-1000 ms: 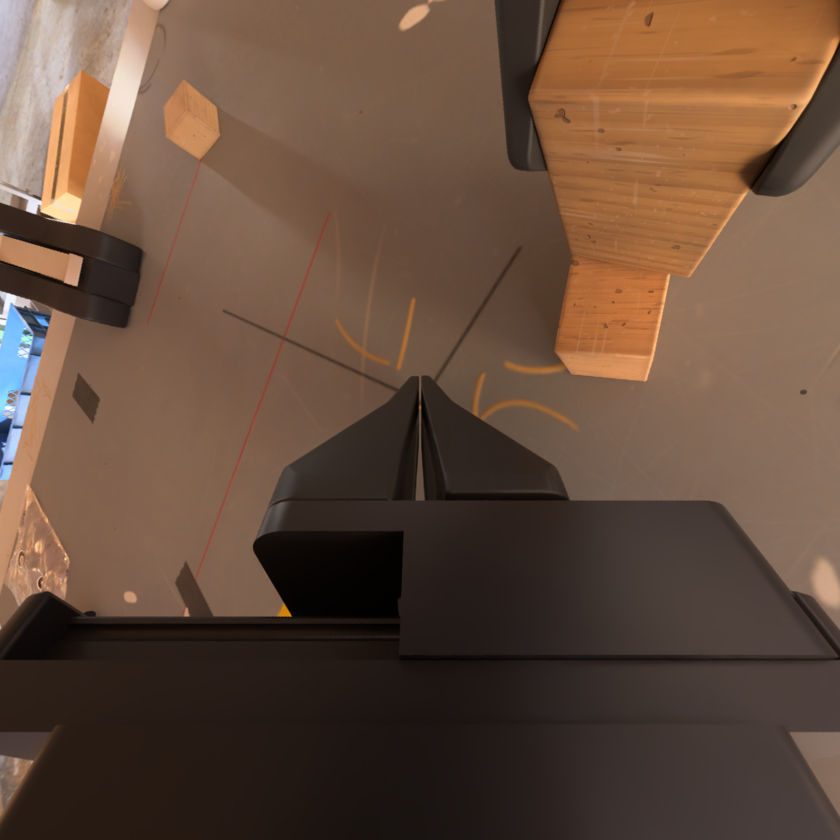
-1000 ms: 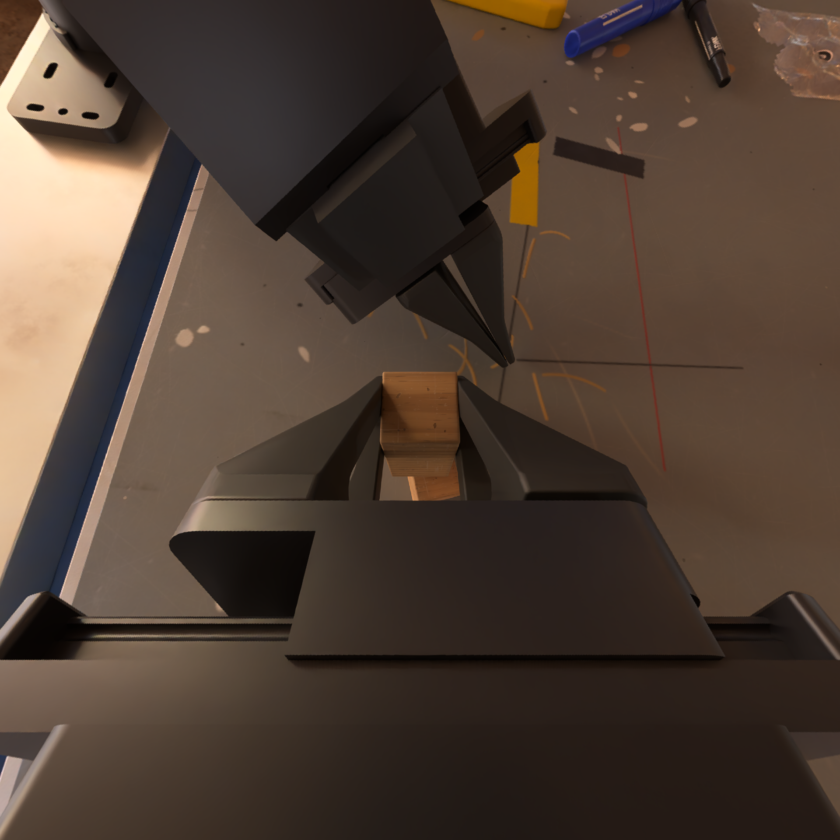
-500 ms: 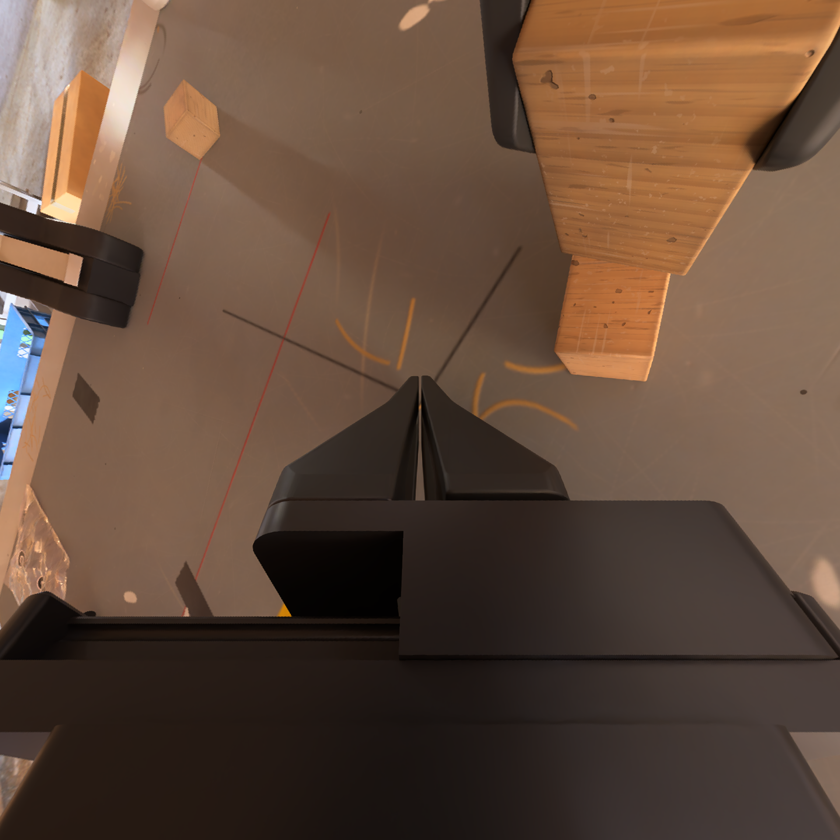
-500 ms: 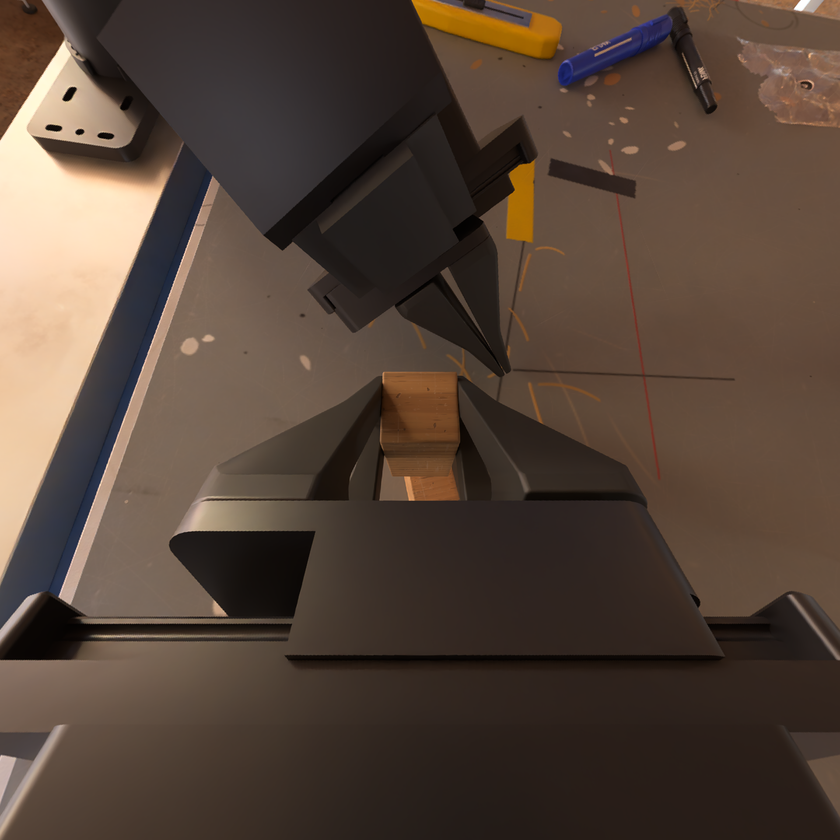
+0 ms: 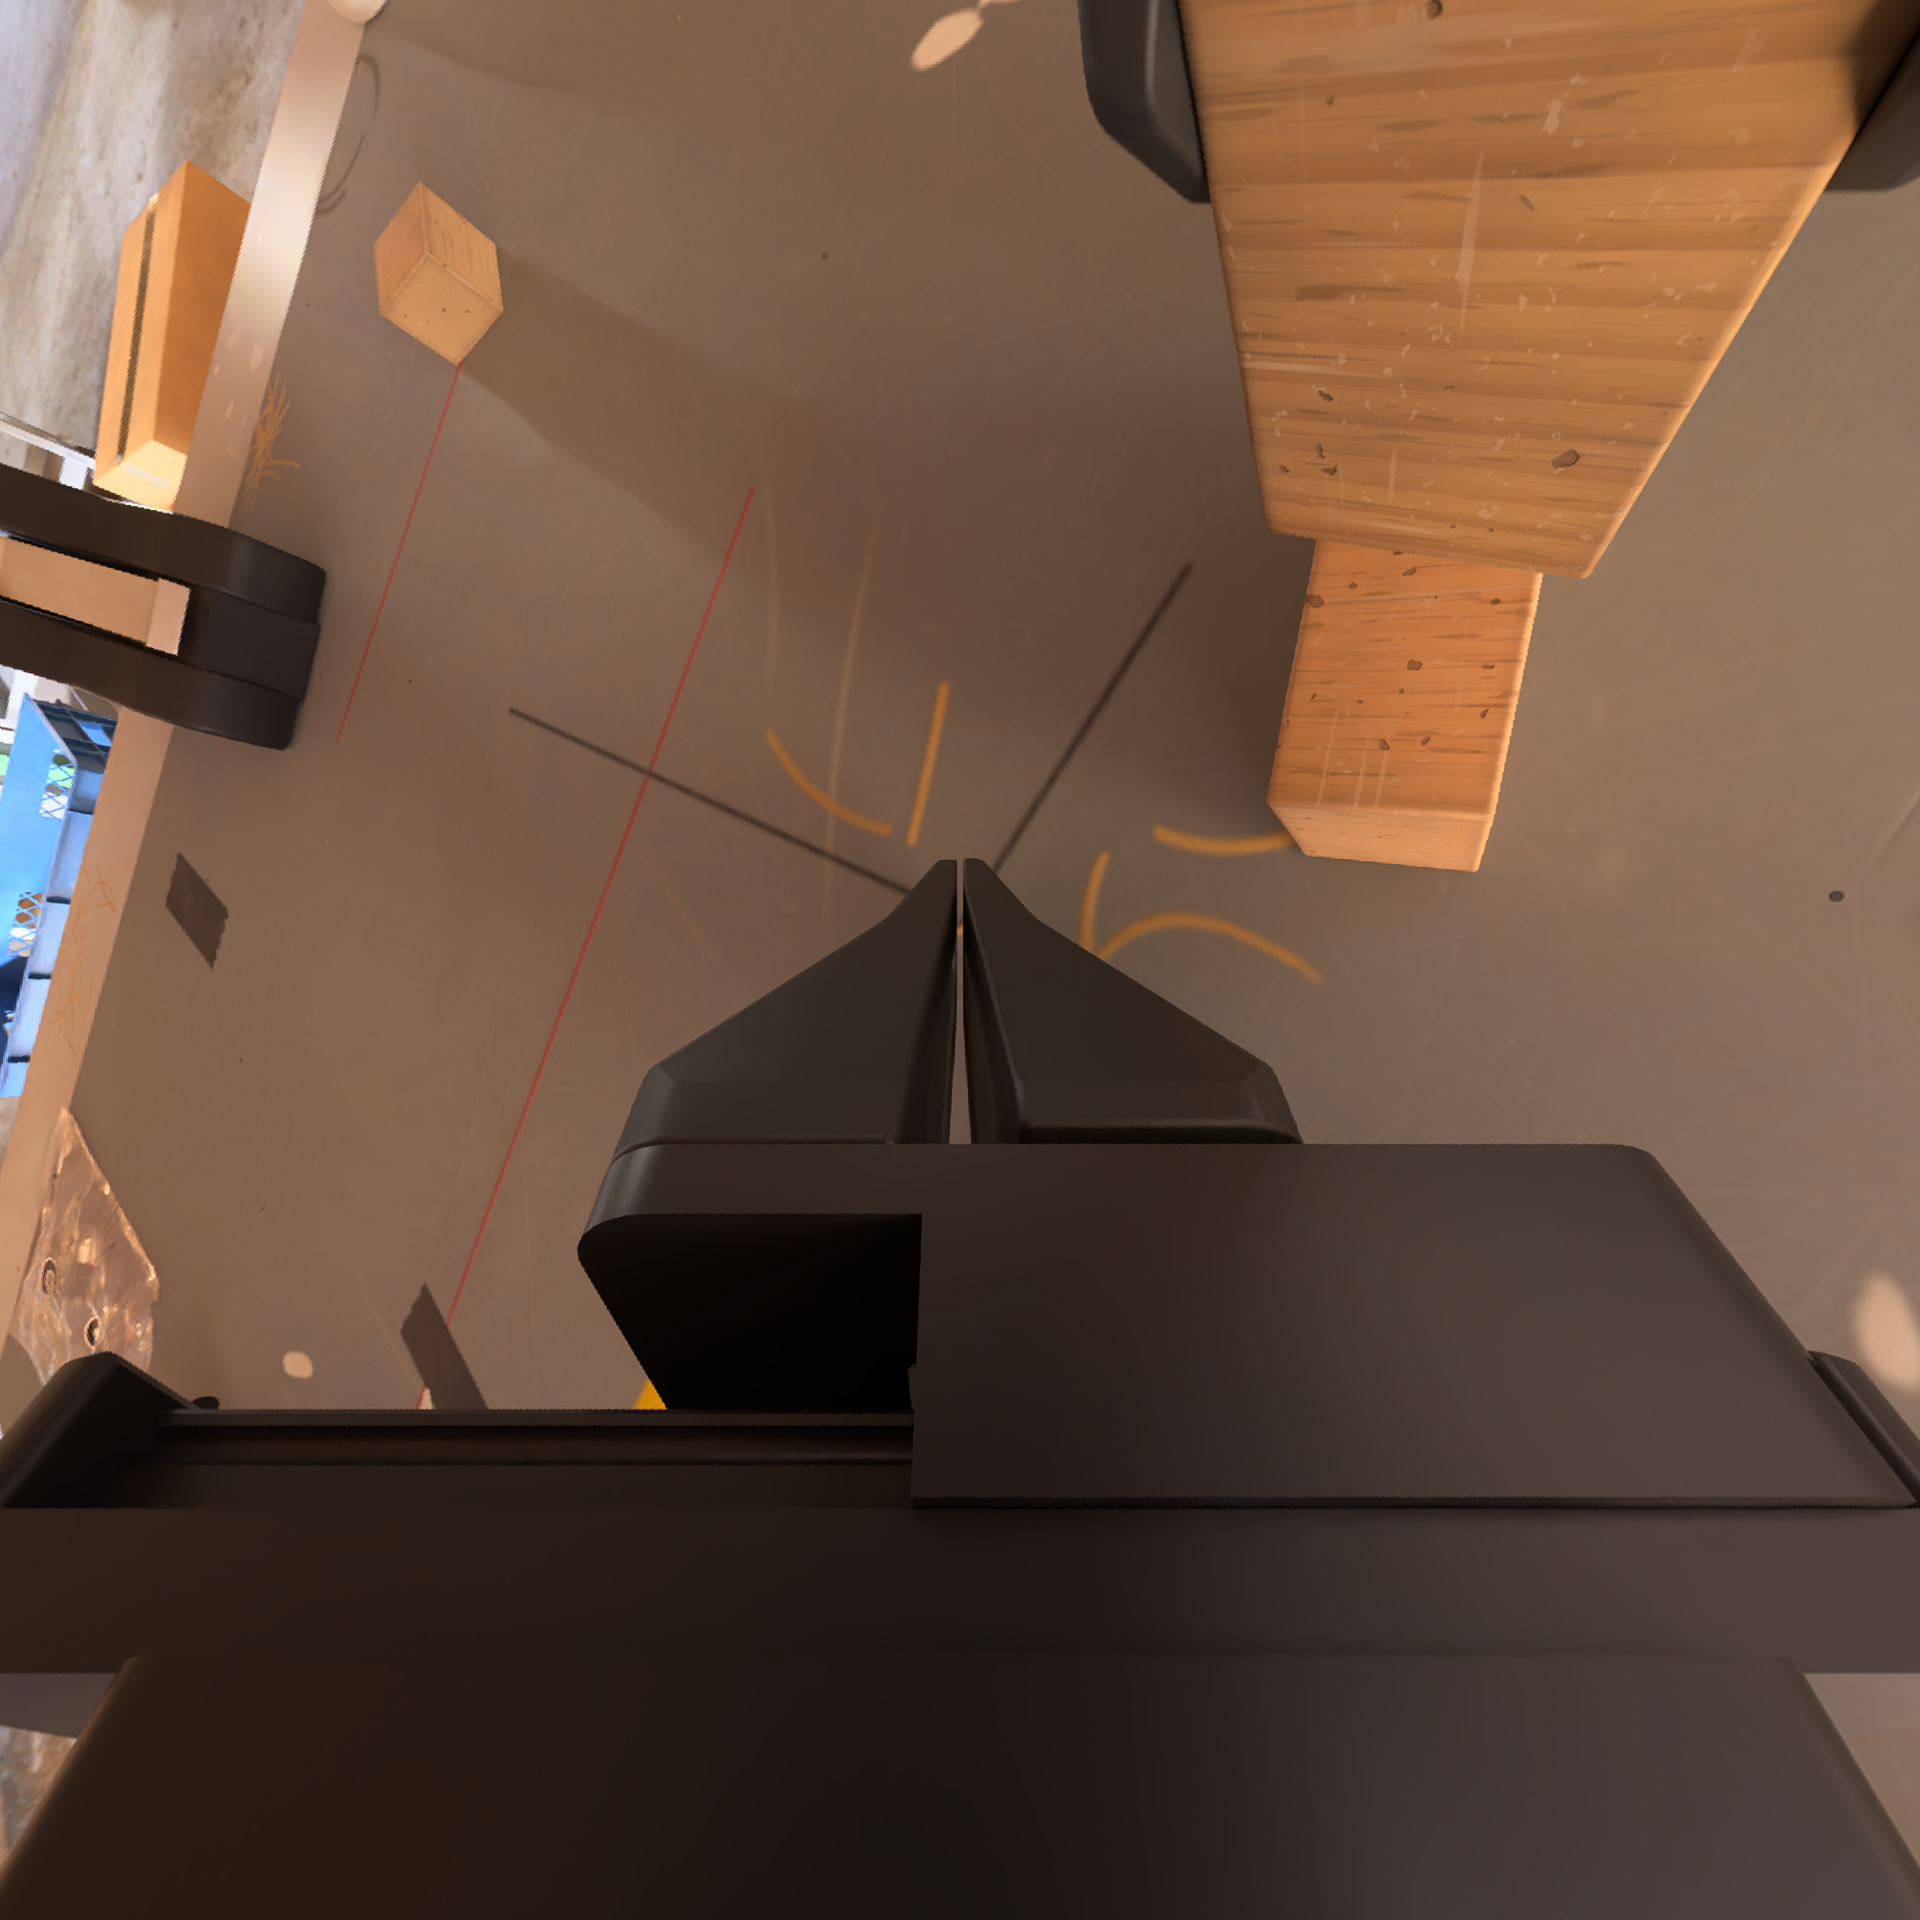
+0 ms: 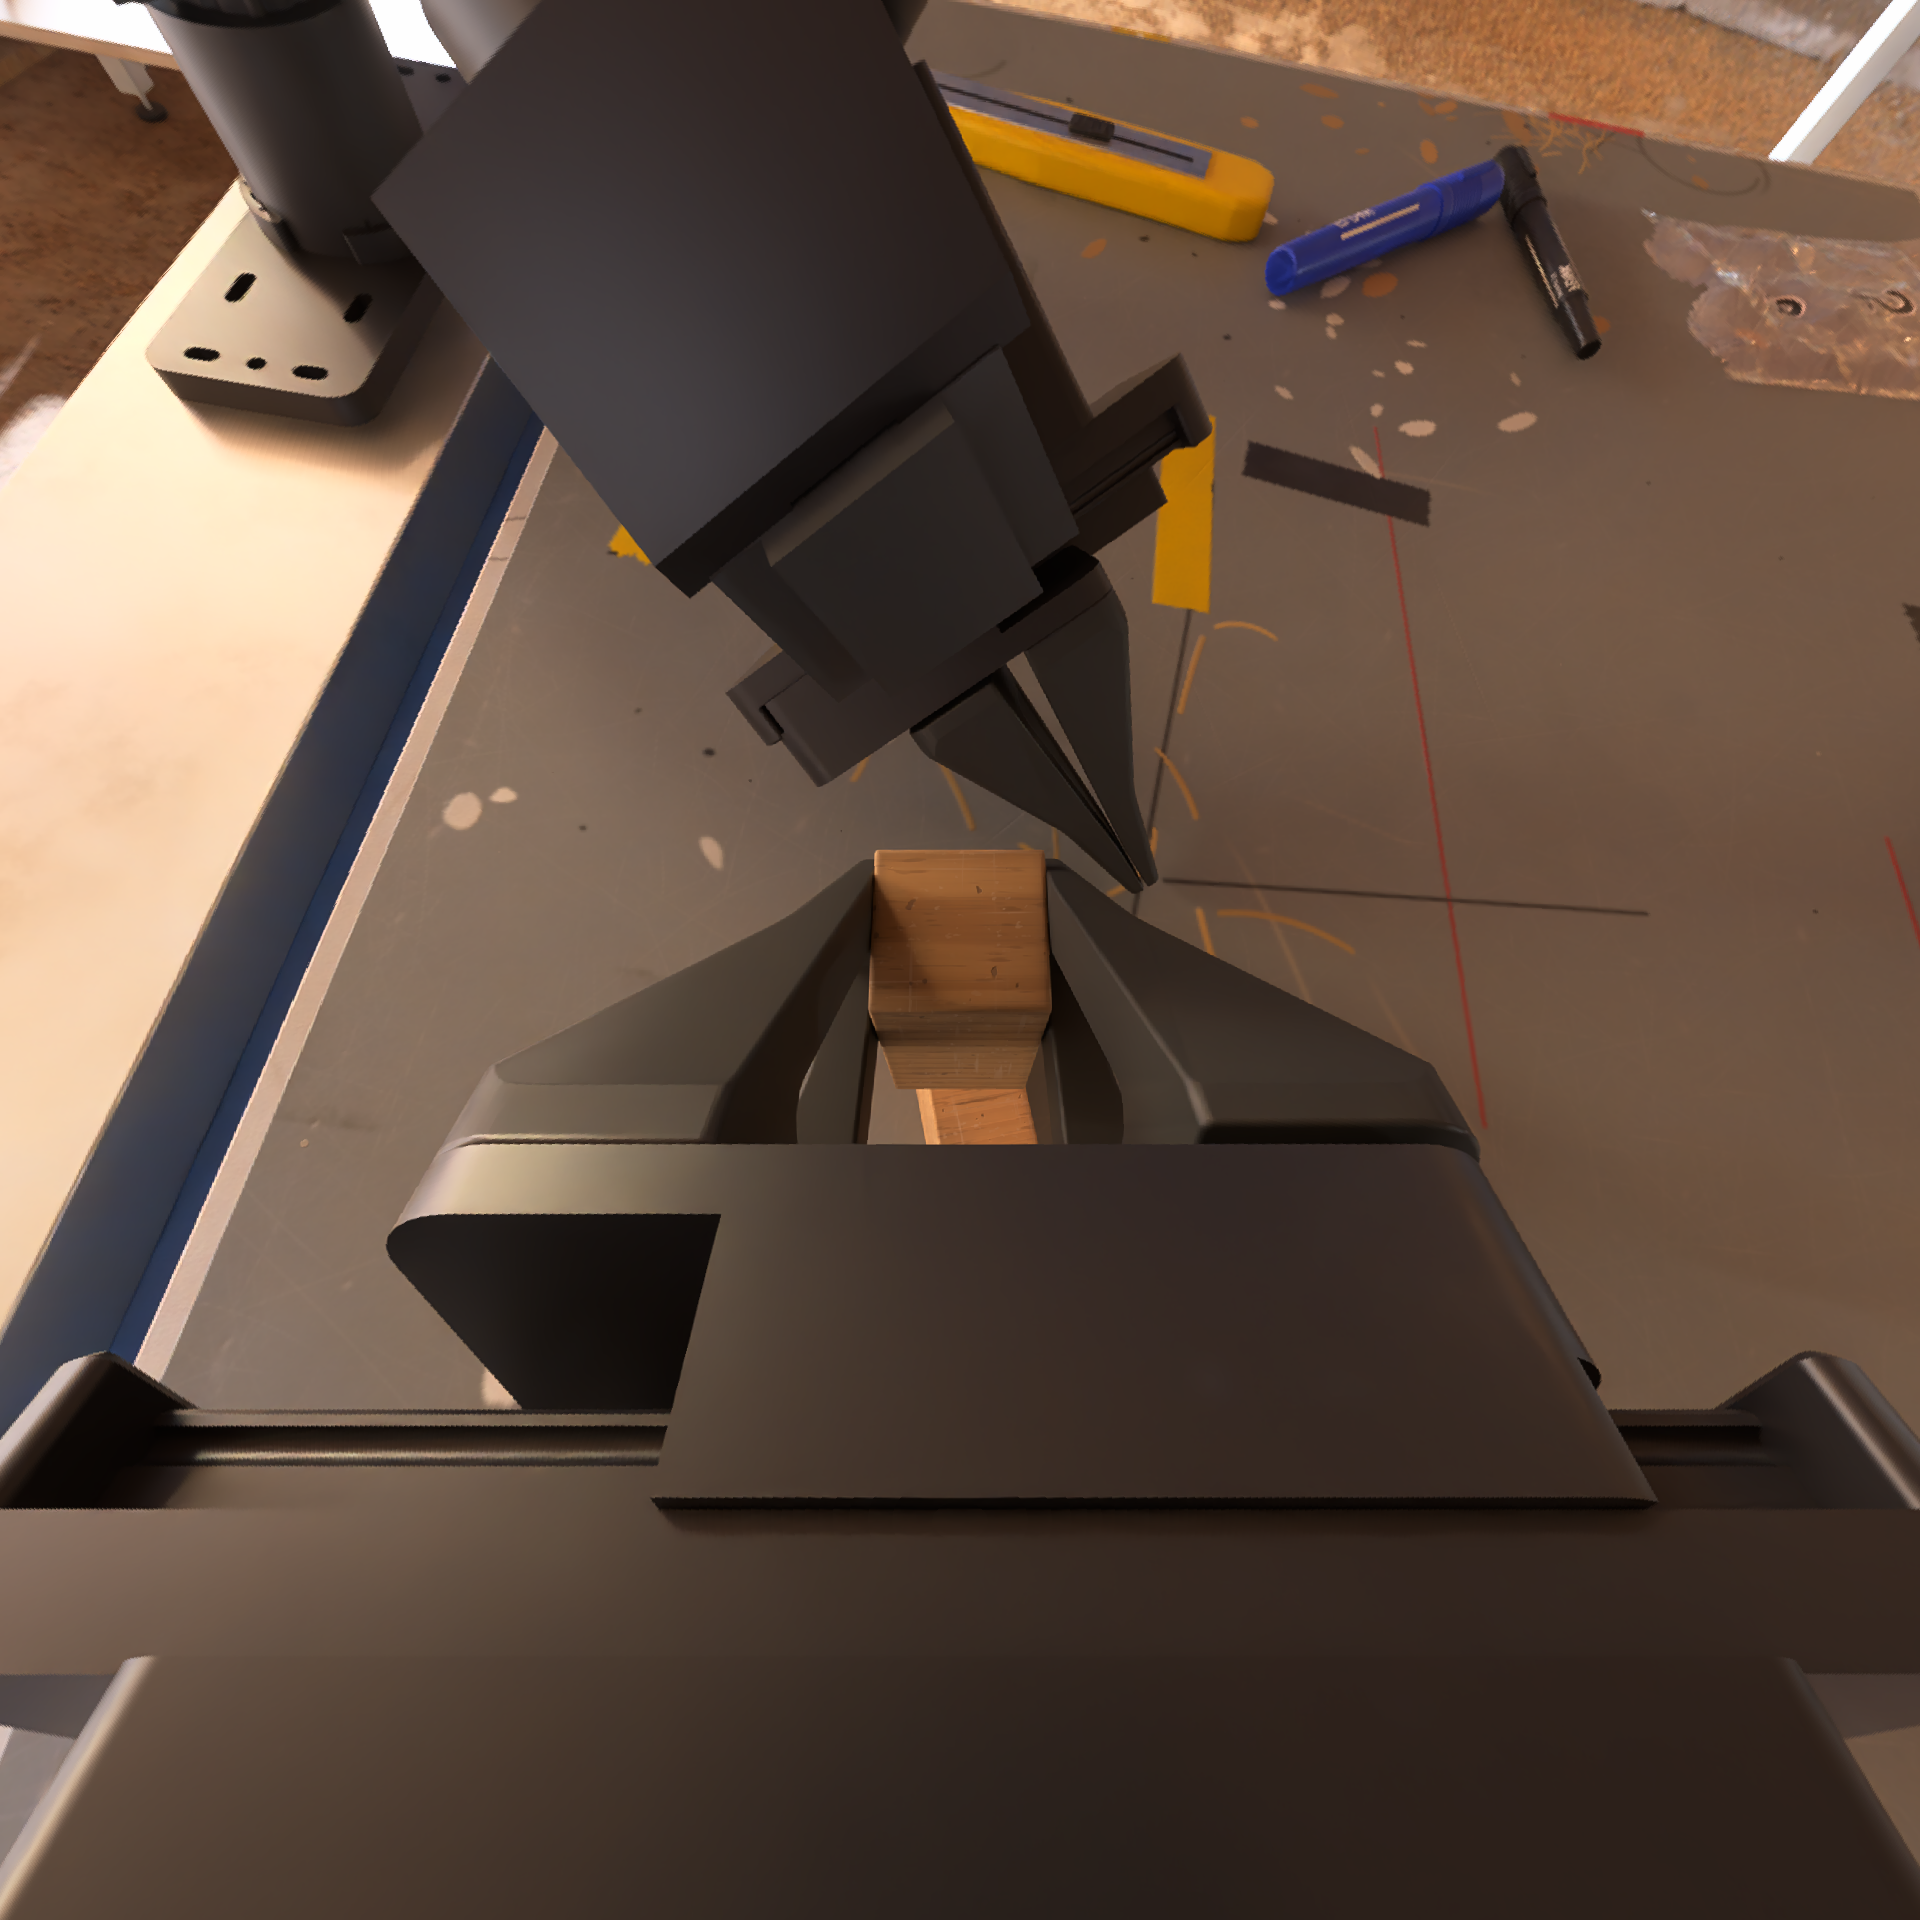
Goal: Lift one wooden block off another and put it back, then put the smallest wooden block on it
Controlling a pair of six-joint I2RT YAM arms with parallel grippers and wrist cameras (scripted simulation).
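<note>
My right gripper (image 6: 958,883) is shut on a wooden block (image 6: 956,940) and holds it in the air above a second wooden block (image 6: 977,1114) that lies on the grey table. In the left wrist view the held block (image 5: 1475,260) hangs at the top right between the right gripper's dark fingers (image 5: 1138,104), above the lower block (image 5: 1397,707). My left gripper (image 5: 960,873) is shut and empty, close to the table beside the blocks; it also shows in the right wrist view (image 6: 1127,868). The smallest block, a small cube (image 5: 436,272), sits far off at the upper left.
A yellow utility knife (image 6: 1122,166), a blue marker (image 6: 1382,223) and a black pen (image 6: 1548,255) lie at the table's far side. A dark clamp (image 5: 208,644) grips the table's left edge, with another wooden piece (image 5: 166,332) beyond it. The left arm's base (image 6: 291,301) stands at the far left.
My right gripper has risen with the wooden block, so the gap to the lower block has grown. The left gripper has stayed still and shut.
</note>
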